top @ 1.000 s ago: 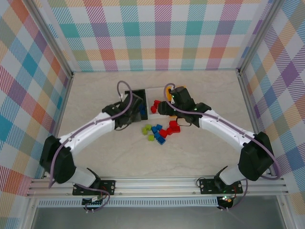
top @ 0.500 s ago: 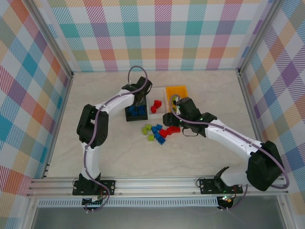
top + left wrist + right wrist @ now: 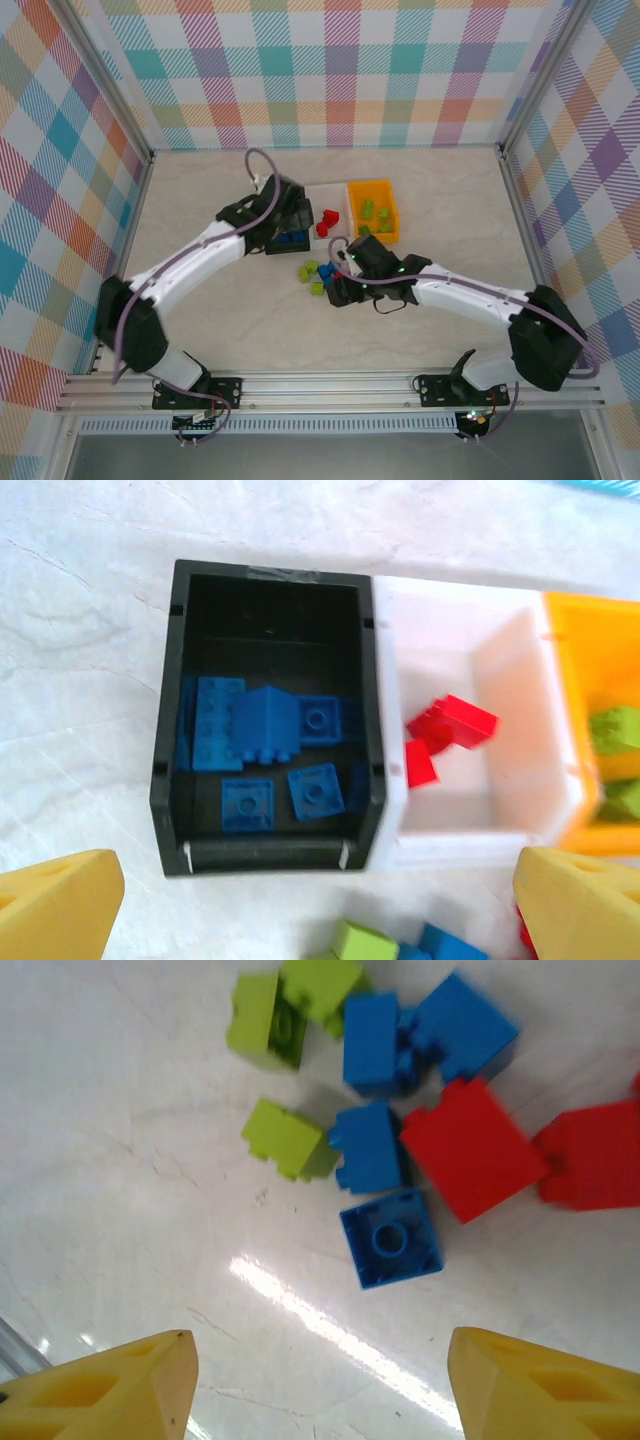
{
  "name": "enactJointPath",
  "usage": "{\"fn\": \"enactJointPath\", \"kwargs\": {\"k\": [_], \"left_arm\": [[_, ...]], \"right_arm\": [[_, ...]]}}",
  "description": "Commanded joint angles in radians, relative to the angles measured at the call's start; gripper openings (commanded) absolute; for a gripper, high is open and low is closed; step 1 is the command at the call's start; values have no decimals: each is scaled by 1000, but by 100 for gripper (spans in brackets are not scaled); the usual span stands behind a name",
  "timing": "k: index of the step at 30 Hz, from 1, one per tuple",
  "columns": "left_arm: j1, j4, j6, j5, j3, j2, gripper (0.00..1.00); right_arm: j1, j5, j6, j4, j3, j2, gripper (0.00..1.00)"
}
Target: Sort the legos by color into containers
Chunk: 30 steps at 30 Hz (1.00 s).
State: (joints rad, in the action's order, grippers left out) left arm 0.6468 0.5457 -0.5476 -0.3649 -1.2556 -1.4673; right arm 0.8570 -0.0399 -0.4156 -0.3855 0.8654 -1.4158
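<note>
The black bin point(image 3: 268, 852) holds several blue legos point(image 3: 247, 804). Beside it, the white bin point(image 3: 470, 837) holds red legos point(image 3: 452, 723), and the orange bin point(image 3: 372, 190) holds lime green legos point(image 3: 375, 212). My left gripper point(image 3: 320, 905) hovers open and empty over the near edge of the black bin point(image 3: 291, 240). My right gripper point(image 3: 320, 1385) is open and empty just short of the loose pile. In that pile a blue brick point(image 3: 391, 1238) lies studs down and nearest, with green bricks point(image 3: 289, 1139) and red bricks point(image 3: 472, 1149) behind it.
The three bins stand side by side at the middle of the table. The loose pile point(image 3: 312, 272) lies just in front of them, partly under my right wrist point(image 3: 358, 268). The marble table point(image 3: 200, 330) is walled by metal posts and checked panels.
My right gripper has come forward from the bins to the loose pile, uncovering the orange bin. My left arm has shifted and its gripper still hangs over the black bin.
</note>
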Motion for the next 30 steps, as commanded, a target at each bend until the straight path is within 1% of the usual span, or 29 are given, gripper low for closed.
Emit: {"fn": "enactJointPath", "kwargs": {"k": [1, 5, 7, 12, 18, 21, 26, 30], "left_arm": [[19, -22, -85, 35, 156, 124, 100], [22, -11, -191, 61, 372, 305, 100], [22, 2, -221, 68, 453, 382, 100], [22, 63, -269, 55, 575, 515, 100], [22, 106, -272, 21, 596, 561, 100], [22, 108, -264, 20, 583, 560, 100], [22, 106, -254, 18, 575, 549, 100], [22, 104, -252, 12, 577, 542, 100]], "right_arm": [[21, 41, 29, 3, 0, -76, 70], [22, 101, 35, 22, 33, -173, 69], [22, 128, 35, 37, 41, -206, 68], [22, 158, 49, 63, 82, -278, 65], [46, 196, 60, 42, 143, -343, 58], [55, 208, 49, 17, 152, -354, 52], [64, 227, 31, 32, 112, -315, 39], [66, 195, 26, 28, 79, -242, 35]]}}
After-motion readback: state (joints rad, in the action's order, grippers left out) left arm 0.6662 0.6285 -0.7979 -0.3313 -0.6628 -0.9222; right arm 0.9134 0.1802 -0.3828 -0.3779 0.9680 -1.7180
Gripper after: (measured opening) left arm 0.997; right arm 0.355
